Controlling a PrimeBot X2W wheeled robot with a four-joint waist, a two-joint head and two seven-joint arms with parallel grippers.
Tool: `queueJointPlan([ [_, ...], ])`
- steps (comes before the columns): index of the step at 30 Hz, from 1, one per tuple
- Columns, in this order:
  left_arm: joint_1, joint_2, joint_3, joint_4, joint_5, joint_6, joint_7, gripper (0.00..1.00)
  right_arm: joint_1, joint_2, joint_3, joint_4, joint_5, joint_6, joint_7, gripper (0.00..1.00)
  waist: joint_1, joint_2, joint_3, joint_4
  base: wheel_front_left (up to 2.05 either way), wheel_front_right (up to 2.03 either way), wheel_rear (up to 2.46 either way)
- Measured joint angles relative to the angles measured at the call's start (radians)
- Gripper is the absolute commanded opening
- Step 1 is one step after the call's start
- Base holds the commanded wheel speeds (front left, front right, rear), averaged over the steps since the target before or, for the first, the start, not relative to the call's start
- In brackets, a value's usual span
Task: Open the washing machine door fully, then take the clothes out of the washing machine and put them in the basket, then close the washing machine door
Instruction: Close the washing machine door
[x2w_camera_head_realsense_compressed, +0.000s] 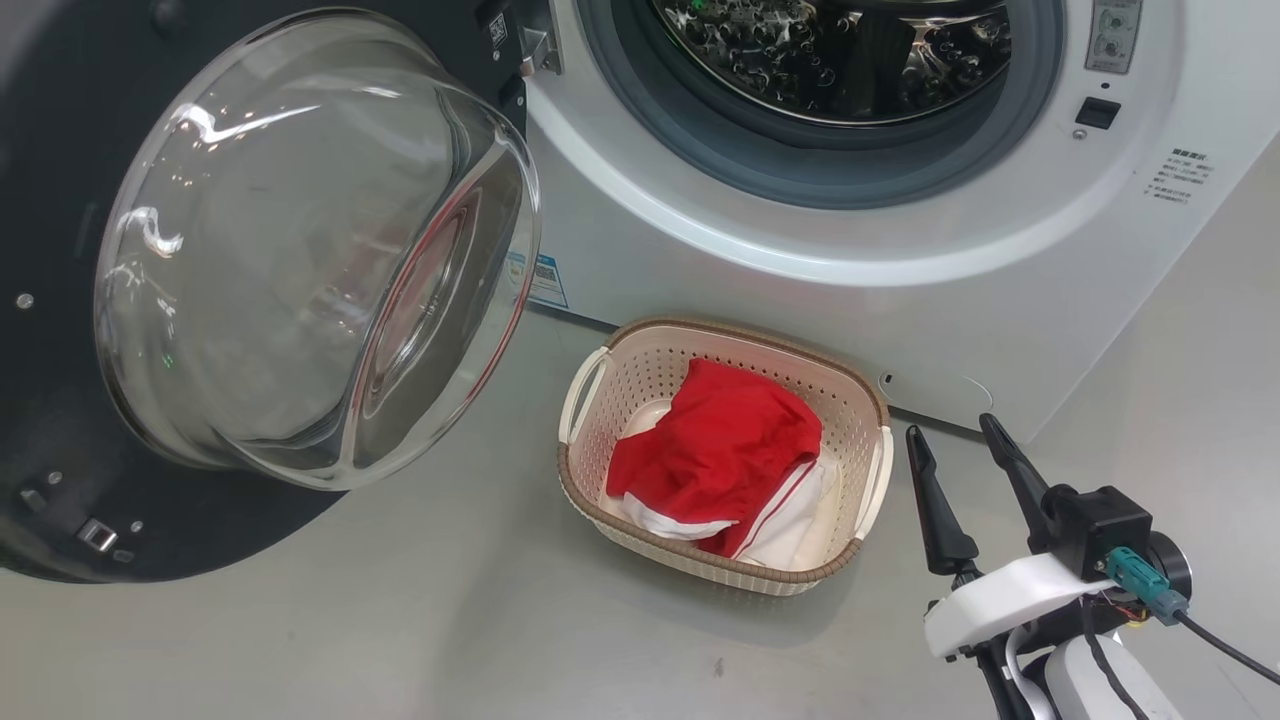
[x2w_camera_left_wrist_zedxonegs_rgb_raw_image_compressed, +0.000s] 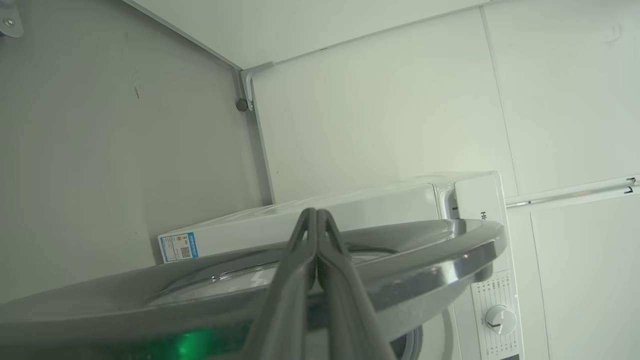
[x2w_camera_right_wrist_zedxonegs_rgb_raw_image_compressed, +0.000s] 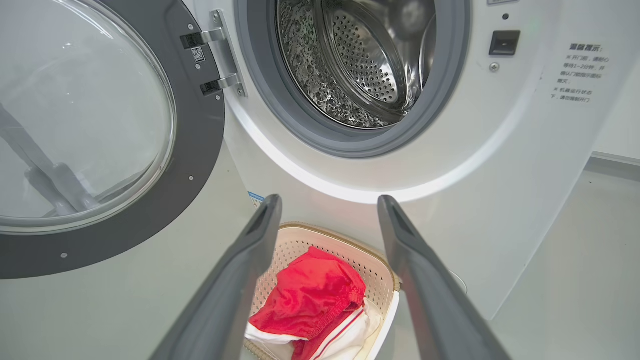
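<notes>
Right gripper (x2w_camera_head_realsense_compressed: 950, 428) spread wide, holding nothing, touching nothing, just right of basket (x2w_camera_head_realsense_compressed: 640, 385). Left gripper (x2w_camera_left_wrist_zedxonegs_rgb_raw_image_compressed: 315, 215) pressed together, nothing pinched, close by outer side of door (x2w_camera_head_realsense_compressed: 310, 250) rim; contact unclear. One basket on floor (x2w_camera_head_realsense_compressed: 400, 620), holding clothes (x2w_camera_head_realsense_compressed: 720, 440): one red-white heap, piece count unclear. Open floor before basket and between it and door. One door, standing wide open at left. One washer (x2w_camera_head_realsense_compressed: 700, 270) just behind basket, drum (x2w_camera_head_realsense_compressed: 830, 60) mouth uncovered.

Right gripper (x2w_camera_right_wrist_zedxonegs_rgb_raw_image_compressed: 330, 200) spread wide. Clothes (x2w_camera_right_wrist_zedxonegs_rgb_raw_image_compressed: 310, 295) in basket (x2w_camera_right_wrist_zedxonegs_rgb_raw_image_compressed: 372, 272) at 6 o'clock. Washing machine door (x2w_camera_right_wrist_zedxonegs_rgb_raw_image_compressed: 200, 150) open at 9, drum (x2w_camera_right_wrist_zedxonegs_rgb_raw_image_compressed: 360, 60) at 12.
</notes>
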Motion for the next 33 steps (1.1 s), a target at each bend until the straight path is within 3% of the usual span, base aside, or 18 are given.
queueJointPlan([
  [16,0.049,0.026,-0.046,-0.018,-0.125,-0.051,0.256,0.00,-0.005,-0.003,-0.003,-0.001,0.001,0.000,-0.001,1.00,0.0000,0.0000,-0.004,0.008,0.00,0.00,0.00],
  [33,0.145,0.033,-0.079,-0.142,-0.204,-0.103,0.453,0.00,-0.008,-0.002,-0.003,-0.009,0.001,-0.002,-0.001,1.00,0.0000,0.0000,0.003,-0.026,0.00,0.00,0.00],
])
